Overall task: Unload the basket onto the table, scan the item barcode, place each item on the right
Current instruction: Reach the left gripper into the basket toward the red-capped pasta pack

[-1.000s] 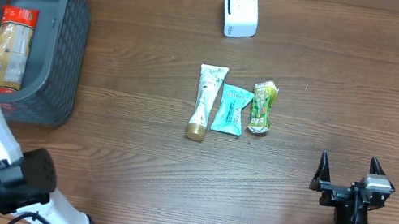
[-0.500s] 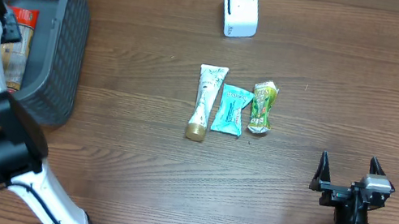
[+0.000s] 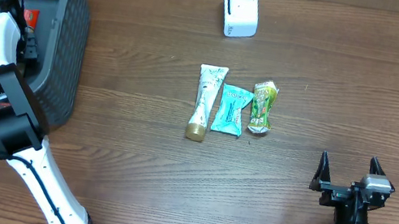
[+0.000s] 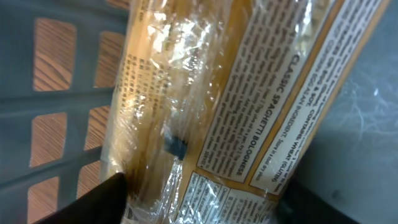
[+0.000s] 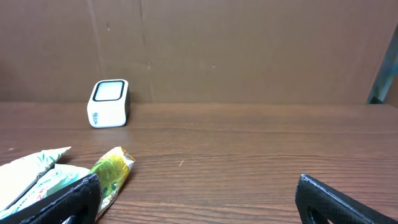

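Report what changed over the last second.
The left gripper swung over and down into the basket; it now straddles the spaghetti packet, grip unclear. The right gripper, the scanner and the three small packets stayed put.

Table [image 3: 352, 89] — cream tube [image 3: 205, 101], teal sachet [image 3: 230, 109], green packet [image 3: 263, 107] together.

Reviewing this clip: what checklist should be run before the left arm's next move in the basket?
1. The left tool is at the spaghetti packet inside the basket: ok.
2. The packet lies between its fingers: ok.
3. Firm grip on the packet: cannot tell.
4. Barcode found: cannot tell, only small print shows.
5. The scanner stands upright, nothing close before it: ok.
6. The right tool is open, away from the basket: ok.
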Robot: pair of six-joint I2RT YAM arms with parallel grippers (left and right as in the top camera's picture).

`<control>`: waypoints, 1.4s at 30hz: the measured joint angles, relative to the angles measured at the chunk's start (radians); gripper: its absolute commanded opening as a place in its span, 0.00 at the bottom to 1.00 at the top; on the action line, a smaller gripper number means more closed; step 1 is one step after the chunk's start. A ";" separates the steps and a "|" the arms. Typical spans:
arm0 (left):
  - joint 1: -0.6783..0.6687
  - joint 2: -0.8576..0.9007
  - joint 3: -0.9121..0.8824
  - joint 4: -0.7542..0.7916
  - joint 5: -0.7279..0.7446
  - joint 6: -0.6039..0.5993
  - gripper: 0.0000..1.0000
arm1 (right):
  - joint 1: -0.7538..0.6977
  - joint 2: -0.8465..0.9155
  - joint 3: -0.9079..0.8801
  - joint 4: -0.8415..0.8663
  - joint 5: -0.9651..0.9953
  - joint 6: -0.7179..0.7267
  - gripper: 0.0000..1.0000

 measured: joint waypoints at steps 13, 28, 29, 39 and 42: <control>-0.006 0.008 0.043 -0.103 0.019 -0.008 0.04 | 0.000 0.000 0.000 0.000 0.000 -0.001 1.00; -0.013 -0.498 0.152 -0.179 0.388 -0.318 0.04 | 0.000 0.000 0.000 0.000 0.000 0.000 1.00; -0.013 -0.538 0.161 -0.174 0.398 -0.334 0.04 | 0.000 0.000 0.000 0.000 0.000 0.000 1.00; -0.041 -0.984 0.236 -0.178 0.505 -0.381 0.30 | 0.000 0.000 0.000 0.001 0.000 0.000 1.00; -0.041 -0.937 0.202 -0.187 0.465 -0.385 0.81 | 0.000 0.000 0.000 0.000 0.000 0.000 1.00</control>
